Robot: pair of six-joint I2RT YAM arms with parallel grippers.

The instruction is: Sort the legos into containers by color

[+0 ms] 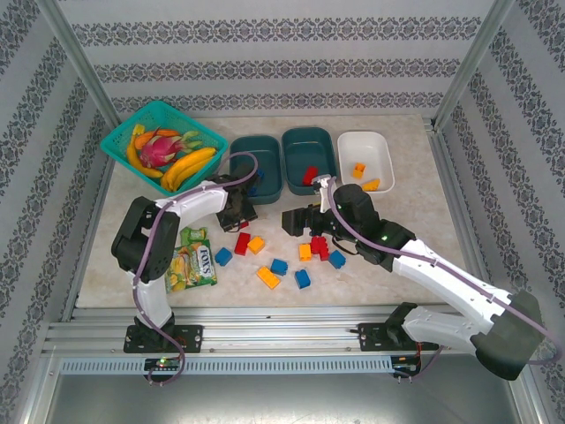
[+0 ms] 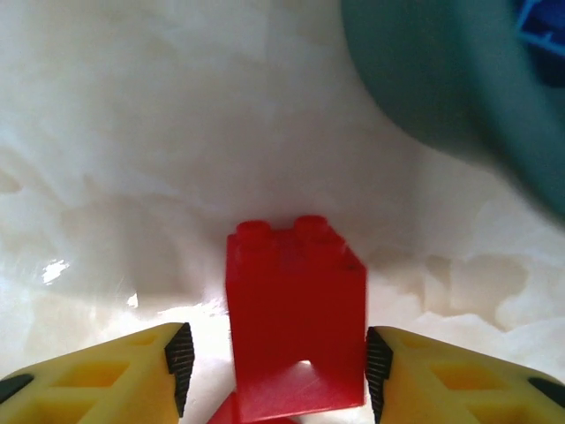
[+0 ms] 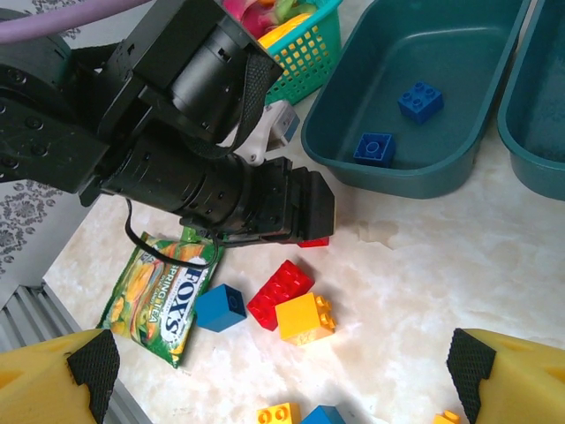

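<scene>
Left gripper point(image 2: 275, 367) hung low over the table point(image 2: 132, 132), wrist pitched down, jaws bracketing a red brick point(image 2: 296, 300) near the teal tub point(image 2: 424, 79). A gap showed at one pad, so the brick was not yet clamped. Recommended: centre, squeeze squarely, lift straight. Right gripper point(image 3: 282, 371) stood wide and empty.

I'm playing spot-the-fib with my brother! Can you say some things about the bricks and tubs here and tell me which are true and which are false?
1. The left teal tub holds two blue bricks. True.
2. The white tub holds red bricks. False: it holds orange bricks.
3. A red brick sits between the left fingers. True.
4. The right fingers grip a brick. False: they are wide open, holding nothing.
5. The snack packet lies inside a tub. False: it lies on the table.
</scene>
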